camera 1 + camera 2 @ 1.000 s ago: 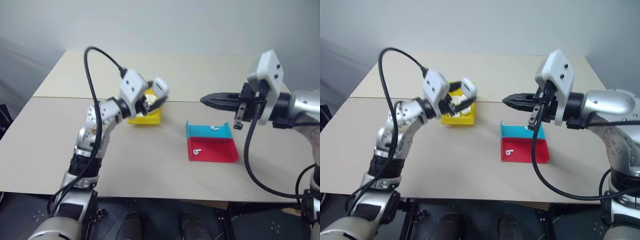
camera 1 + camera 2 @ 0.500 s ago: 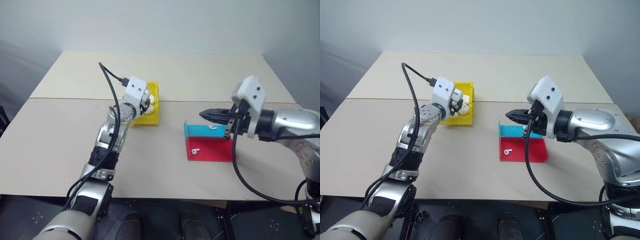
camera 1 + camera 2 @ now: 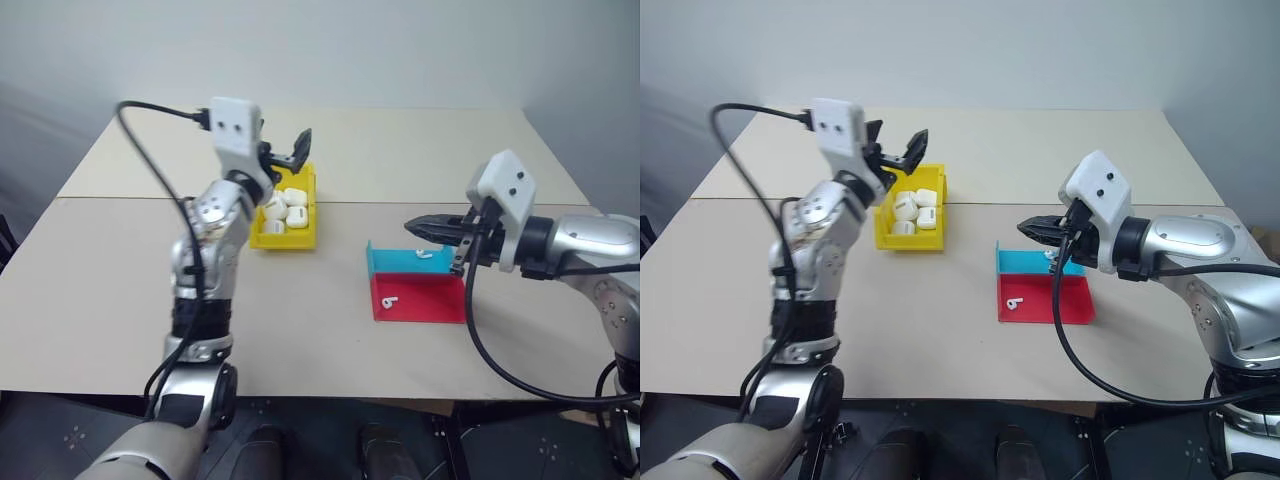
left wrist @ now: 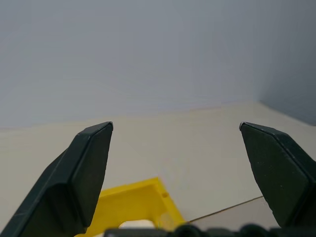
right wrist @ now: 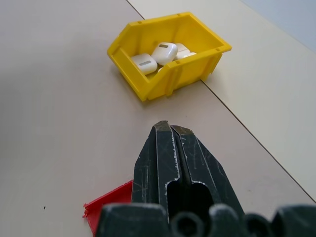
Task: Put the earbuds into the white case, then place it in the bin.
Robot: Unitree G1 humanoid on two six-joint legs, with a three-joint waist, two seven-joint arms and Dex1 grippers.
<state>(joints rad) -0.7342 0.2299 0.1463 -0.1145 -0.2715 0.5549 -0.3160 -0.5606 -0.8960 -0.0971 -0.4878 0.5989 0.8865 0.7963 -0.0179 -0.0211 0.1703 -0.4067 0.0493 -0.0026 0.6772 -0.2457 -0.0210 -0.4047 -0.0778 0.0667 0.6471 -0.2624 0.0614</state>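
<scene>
1. Fingers: the left gripper (image 3: pixel 898 153) stands with its two black fingers spread wide and nothing between them, raised in the upper left of the frame above the far end of the small bright yellow rectangular plastic bin (image 3: pixel 908 240). The right gripper (image 3: pixel 412 228) has its fingers pressed together, holding nothing, right of centre.
2. The yellow bin sits left of centre on the beige table (image 3: pixel 300 320), astride the seam between its two panels.
3. Several small glossy white rounded cases (image 3: pixel 914 210) lie inside the bin, lids closed.
4. A shallow red-and-blue tray (image 3: pixel 420 305) lies right of centre, well apart from the bin.
5. One tiny white earbud (image 3: pixel 391 303) rests on the red half; another earbud (image 3: pixel 425 254) lies on the blue half, just below the closed right fingertips.
</scene>
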